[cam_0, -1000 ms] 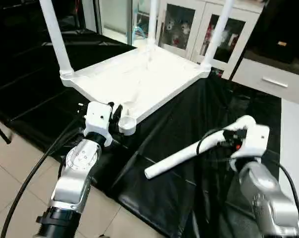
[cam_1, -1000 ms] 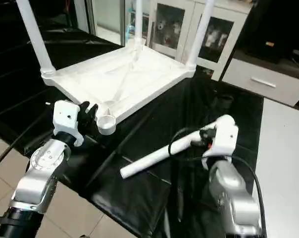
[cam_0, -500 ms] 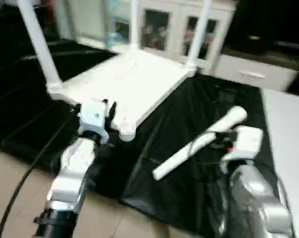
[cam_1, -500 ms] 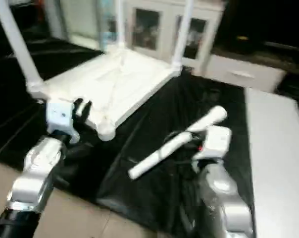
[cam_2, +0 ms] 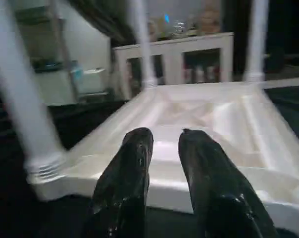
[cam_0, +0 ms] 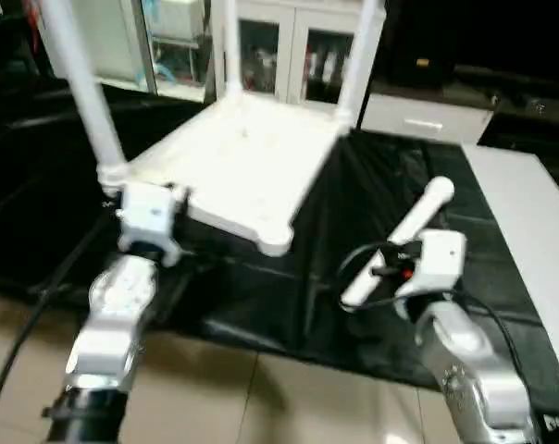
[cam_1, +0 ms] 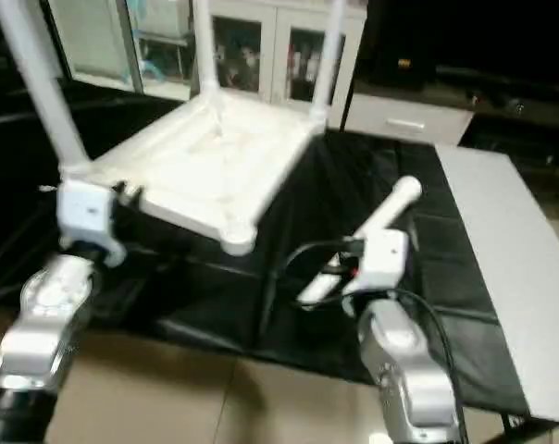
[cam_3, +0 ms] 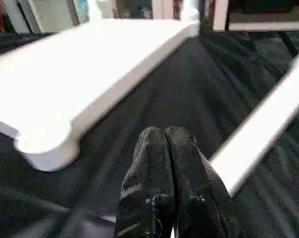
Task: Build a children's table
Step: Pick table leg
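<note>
The large white plastic rectangular table top [cam_0: 238, 166] is seen lying upside down on a black cloth-covered surface [cam_0: 391, 185], with three long tapered white round legs [cam_0: 76, 83] standing upright in its corner sockets. The near corner socket [cam_0: 275, 242] is seen empty. The fourth white tapered leg [cam_0: 400, 236] is seen lying loose on the black cloth, well apart from the table top. The left gripper [cam_2: 162, 148] is held at the near edge of the table top, its two black fingers [cam_2: 132, 163] parted by a narrow gap with nothing between them. The right gripper [cam_3: 164, 144] is seen just beside the loose leg, its fingers pressed together and empty.
</note>
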Robot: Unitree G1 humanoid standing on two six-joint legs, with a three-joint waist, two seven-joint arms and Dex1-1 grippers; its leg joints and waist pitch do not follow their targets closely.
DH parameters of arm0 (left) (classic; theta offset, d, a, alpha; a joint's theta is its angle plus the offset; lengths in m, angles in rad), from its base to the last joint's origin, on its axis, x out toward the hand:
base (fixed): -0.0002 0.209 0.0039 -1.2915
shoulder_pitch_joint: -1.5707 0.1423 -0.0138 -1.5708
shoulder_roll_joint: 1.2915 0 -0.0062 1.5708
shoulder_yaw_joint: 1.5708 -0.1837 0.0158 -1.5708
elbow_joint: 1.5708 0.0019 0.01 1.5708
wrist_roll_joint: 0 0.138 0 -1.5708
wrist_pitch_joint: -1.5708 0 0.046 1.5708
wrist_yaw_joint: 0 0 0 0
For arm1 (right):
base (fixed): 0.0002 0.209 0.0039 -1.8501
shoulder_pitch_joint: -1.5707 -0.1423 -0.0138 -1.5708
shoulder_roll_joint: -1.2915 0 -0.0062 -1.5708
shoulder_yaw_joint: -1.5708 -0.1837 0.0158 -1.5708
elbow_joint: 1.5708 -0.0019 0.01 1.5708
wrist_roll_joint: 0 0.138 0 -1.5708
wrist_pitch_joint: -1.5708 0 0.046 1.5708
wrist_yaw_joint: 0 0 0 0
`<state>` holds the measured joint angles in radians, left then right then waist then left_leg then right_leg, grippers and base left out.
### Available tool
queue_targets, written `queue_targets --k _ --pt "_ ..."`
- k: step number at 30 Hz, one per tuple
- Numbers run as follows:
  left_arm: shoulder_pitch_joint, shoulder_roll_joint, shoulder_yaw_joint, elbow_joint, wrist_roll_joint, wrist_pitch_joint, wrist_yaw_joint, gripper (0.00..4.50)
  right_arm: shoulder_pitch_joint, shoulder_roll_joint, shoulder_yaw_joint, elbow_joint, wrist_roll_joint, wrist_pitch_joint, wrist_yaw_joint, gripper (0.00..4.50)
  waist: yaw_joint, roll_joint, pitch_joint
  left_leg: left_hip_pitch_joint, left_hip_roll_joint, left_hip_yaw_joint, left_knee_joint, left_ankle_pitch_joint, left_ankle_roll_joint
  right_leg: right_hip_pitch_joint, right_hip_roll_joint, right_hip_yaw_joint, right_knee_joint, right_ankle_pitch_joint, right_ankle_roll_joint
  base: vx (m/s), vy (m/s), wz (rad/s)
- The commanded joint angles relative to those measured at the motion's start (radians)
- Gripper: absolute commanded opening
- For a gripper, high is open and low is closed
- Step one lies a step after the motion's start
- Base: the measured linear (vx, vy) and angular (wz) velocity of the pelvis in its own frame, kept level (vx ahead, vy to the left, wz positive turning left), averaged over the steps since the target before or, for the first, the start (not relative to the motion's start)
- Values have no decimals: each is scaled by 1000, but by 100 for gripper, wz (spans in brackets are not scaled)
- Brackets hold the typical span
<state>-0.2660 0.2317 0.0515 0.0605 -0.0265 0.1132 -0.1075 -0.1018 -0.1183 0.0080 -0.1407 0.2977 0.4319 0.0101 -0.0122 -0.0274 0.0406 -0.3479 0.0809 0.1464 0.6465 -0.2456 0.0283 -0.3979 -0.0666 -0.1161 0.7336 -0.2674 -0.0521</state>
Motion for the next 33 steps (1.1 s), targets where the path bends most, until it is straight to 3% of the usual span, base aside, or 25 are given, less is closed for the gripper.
queue_targets --k 1,2,3,4,5,6,7,8,9,10,11,12,13,15,16,17,18,20,21,23,28,29,30,31,33 --pt "-6 -16 -25 -11 4 9 4 131 -1 -12 -19 0 -15 13 3 0 -16 -4 -43 75 183 -13 -176 -325 96 -16 -47 14 -37 -70 -14 -81 164 -30" --pt "-7 -16 -25 -11 3 10 5 131 -4 -11 -21 2 -16 13 3 0 41 -41 -53 98 144 78 -106 -430 -89 -46 -115 108 -150 -294 -12 -75 140 -34" --pt "-7 -16 -24 -12 3 10 7 131 -7 -10 -22 4 -17 14 4 0 102 -58 -44 18 45 27 108 -385 -76 14 -223 343 -289 -577 -9 -75 140 -34" --pt "-8 -16 -24 -12 3 10 8 131 -8 -10 -23 5 -18 13 5 0 93 -49 -49 -80 0 -81 144 -159 -79 106 -207 334 -241 -574 -9 0 200 -67" --pt "-8 -19 -22 -13 -1 12 9 131 -9 -9 -24 7 -19 13 6 0 100 -50 -38 -77 13 -96 137 -135 -92 89 -186 343 -247 -587 -18 -10 232 -79" --pt "-9 -15 -24 -19 6 23 12 131 -10 -8 -26 9 -21 12 4 0 105 -48 -39 -42 2 -102 128 -160 -93 66 -124 361 -254 -525 -86 -10 232 -79" --pt "-11 -13 -27 -23 6 33 6 131 -12 -6 -30 12 -23 12 -2 0 96 -50 -37 -22 -1 -99 100 -148 -95 56 -79 344 -255 -506 -103 -105 242 -41" --pt "-13 -12 -28 -27 8 42 3 131 -14 -5 -35 17 -29 12 -14 0 88 -24 -39 15 18 -95 -16 -129 -76 34 2 301 -238 -424 -90 -108 285 -32" --pt "-14 -15 -26 -29 23 41 13 131 -19 -12 -30 27 -55 3 -30 0 34 39 -45 39 115 -151 -156 -224 76 -24 66 165 -102 -195 -54 -108 285 -32" --pt "-15 -16 -25 -29 26 40 16 131 -20 -14 -28 31 -64 -4 -34 0 23 35 -57 40 138 -155 -153 -225 80 -28 48 141 -75 -113 -54 -96 293 -1" --pt "-15 -20 -22 -29 25 36 20 131 -21 -17 -25 33 -75 -12 -40 0 21 52 -54 22 143 -164 -156 -242 42 -15 35 123 -64 -29 -52 -90 278 12" --pt "-15 -38 -6 -35 4 31 29 131 -24 -21 -21 36 -92 -20 -44 0 15 61 -57 24 146 -182 -133 -113 -83 -3 15 104 -83 107 -38 -90 278 12" --pt "-15 -41 -3 -37 -3 33 29 131 -24 -20 -21 36 -91 -20 -43 0 18 66 -55 27 145 -175 -126 -58 -150 -3 11 97 -89 128 -38 -77 253 1" --pt "-14 -56 10 -47 -33 42 28 131 -27 -16 -25 35 -88 -17 -34 0 5 44 -61 35 129 -175 -111 65 -235 32 -16 91 -114 166 -13 -57 175 -1" --pt "-13 -57 10 -51 -28 37 36 131 -28 -14 -25 32 -81 -12 -25 0 11 44 -57 12 114 -149 -111 12 -276 52 -29 89 -141 166 -14 -75 124 0" --pt "-13 -56 13 -57 -33 43 34 131 -30 -11 -25 27 -75 -6 -20 0 10 32 -52 2 110 -138 -112 -61 -278 56 -40 93 -152 157 -11 -94 73 6" --pt "-15 -45 5 -58 -18 69 34 131 -33 -9 -24 25 -68 3 -10 0 11 30 -41 -16 103 -125 -124 -262 -279 64 -69 104 -165 59 -14 -94 73 6" --pt "-13 -42 1 -59 -38 70 6 131 -39 -4 -20 26 -60 6 4 0 12 16 -34 -14 105 -113 -121 -457 -226 49 -95 118 -195 -189 -31 -72 -4 5" --pt "-11 -46 3 -61 -52 65 -6 131 -40 -3 -19 27 -60 5 8 0 13 13 -33 -13 112 -109 -120 -496 -193 43 -110 123 -207 -306 -45 -66 -21 4" --pt "-10 -48 4 -63 -55 66 -9 131 -41 -2 -18 28 -60 4 9 0 13 12 -37 -21 118 -102 -121 -440 -156 46 -113 126 -209 -305 -66 -28 -18 0" --pt "-9 -53 1 -79 -66 66 -38 131 -55 10 -13 34 -55 7 20 0 3 10 -22 32 113 -65 -117 -640 -85 61 -91 83 -268 -726 -15 -3 -34 -1" --pt "-10 -54 1 -78 -64 66 -38 131 -57 11 -14 34 -54 9 20 0 2 15 -15 45 114 -65 -114 -675 -88 56 -88 71 -273 -758 -2 0 0 0" --pt "-8 -55 1 -80 -65 68 -37 131 -61 12 -19 37 -50 14 24 0 -14 21 -13 62 116 -69 -124 -753 -107 70 -70 41 -271 -729 18 0 0 0" --pt "-7 -55 -1 -83 -66 71 -36 131 -65 13 -22 38 -47 16 27 0 -21 32 -4 63 128 -76 -157 -825 -125 85 -54 29 -248 -603 17 59 -16 -9" --pt "-5 -55 -2 -84 -68 72 -35 131 -67 13 -24 41 -47 15 30 0 -34 33 -5 78 138 -83 -184 -854 -128 99 -52 34 -223 -449 -3 94 -18 -8"
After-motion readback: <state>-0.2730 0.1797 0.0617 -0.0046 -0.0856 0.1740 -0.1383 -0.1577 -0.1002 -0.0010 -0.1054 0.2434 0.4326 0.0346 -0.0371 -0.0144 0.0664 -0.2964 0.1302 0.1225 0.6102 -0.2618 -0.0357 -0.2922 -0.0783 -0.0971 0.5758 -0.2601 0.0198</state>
